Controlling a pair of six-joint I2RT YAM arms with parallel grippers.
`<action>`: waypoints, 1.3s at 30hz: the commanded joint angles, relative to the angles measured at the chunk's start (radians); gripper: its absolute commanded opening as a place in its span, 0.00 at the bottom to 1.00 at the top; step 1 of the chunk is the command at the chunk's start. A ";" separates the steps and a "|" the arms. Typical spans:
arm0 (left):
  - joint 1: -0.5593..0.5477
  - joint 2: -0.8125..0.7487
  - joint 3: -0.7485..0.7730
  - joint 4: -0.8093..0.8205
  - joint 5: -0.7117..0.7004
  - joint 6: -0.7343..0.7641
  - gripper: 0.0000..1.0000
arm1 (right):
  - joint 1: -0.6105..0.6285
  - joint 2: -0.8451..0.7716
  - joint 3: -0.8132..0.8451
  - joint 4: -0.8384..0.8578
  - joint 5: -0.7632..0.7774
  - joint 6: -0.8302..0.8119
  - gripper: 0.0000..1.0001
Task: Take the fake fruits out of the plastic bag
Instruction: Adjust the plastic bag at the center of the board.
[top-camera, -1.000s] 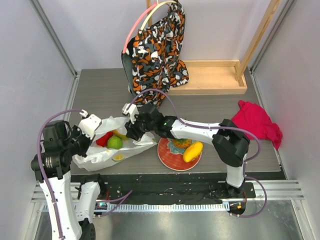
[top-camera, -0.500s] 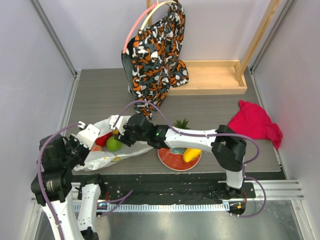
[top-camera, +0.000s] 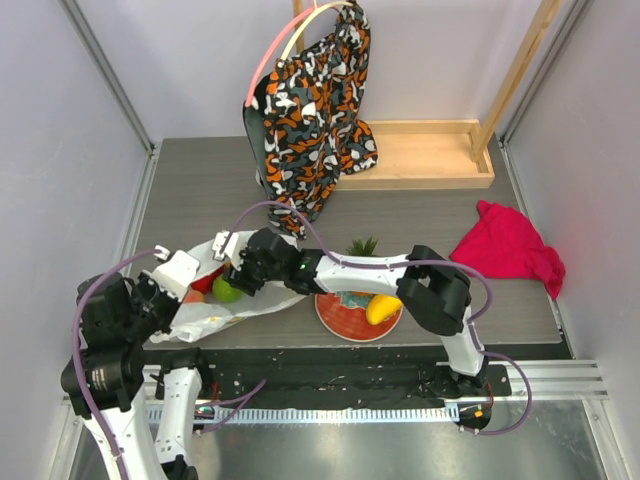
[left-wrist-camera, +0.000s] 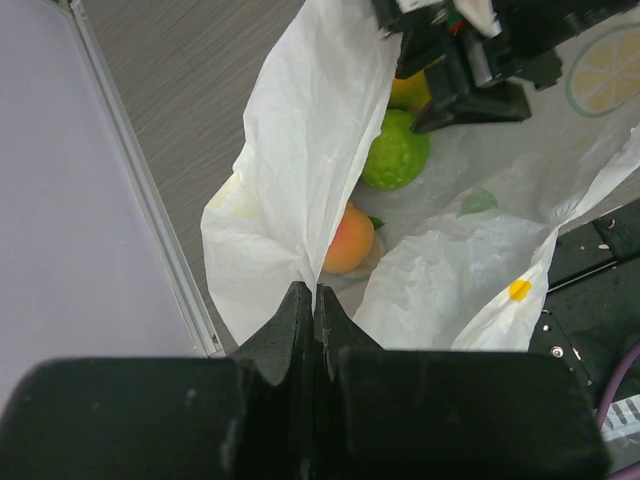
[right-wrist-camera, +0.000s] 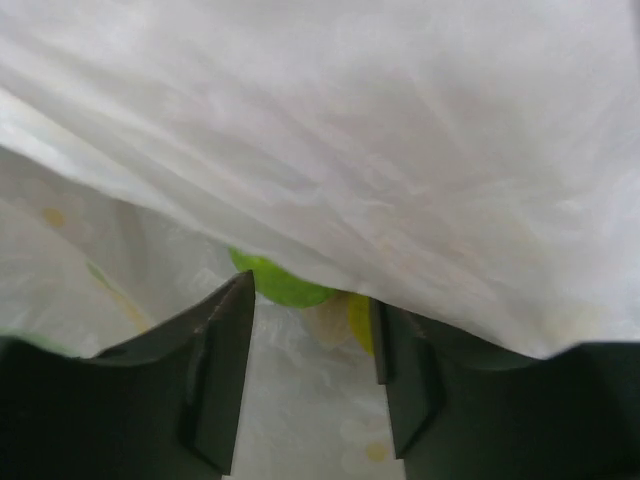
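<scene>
right gripper (right-wrist-camera: 310, 310), jaws apart and empty, has pushed further left into the plastic bag (left-wrist-camera: 300, 150) than a second ago, close to the green lime (left-wrist-camera: 397, 155). left gripper (left-wrist-camera: 312, 300) stays clamped on the bag's edge. the peach (left-wrist-camera: 348, 240) lies inside the bag; the mango (top-camera: 380, 308) rests on the plate (top-camera: 338, 320).

High rear overview, downward; two close wrist views, all three on the plastic bag (left-wrist-camera: 290, 150).

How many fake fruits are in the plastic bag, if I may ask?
4: green lime mid-bag, peach by the fold, yellow piece behind the lime, red piece alongside; more may be hidden.
</scene>
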 joint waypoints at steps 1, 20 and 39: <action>0.007 -0.010 0.035 -0.168 0.028 0.003 0.00 | 0.000 0.050 0.065 0.070 0.102 0.025 0.62; 0.007 -0.022 0.040 -0.220 0.036 0.000 0.00 | -0.011 0.232 0.128 0.140 0.268 -0.019 0.61; 0.007 -0.059 -0.032 -0.208 0.027 0.024 0.00 | -0.017 -0.365 -0.433 -0.042 0.067 -0.108 0.12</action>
